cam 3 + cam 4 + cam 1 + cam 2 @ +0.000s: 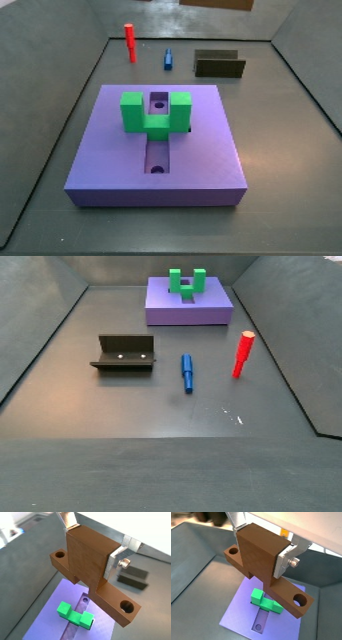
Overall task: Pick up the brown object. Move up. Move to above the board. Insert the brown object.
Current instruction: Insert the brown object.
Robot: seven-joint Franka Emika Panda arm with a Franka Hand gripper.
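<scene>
**Between the jaws: brown object, high over the board**

Gripper (90, 549) clamped on the brown object (93, 574) in both wrist views, plates tight against its upright block. Bar with end holes juts out either side. Board (244, 614) and green block (263, 601) sit well below the jaws.

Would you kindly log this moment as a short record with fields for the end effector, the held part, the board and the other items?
end effector: shut on brown object, raised above the board
brown object: T-shaped, holes near both ends
board: purple, slotted, green U-shaped block on top
floor items: red peg, blue peg, fixture
insertion: not yet done
</scene>
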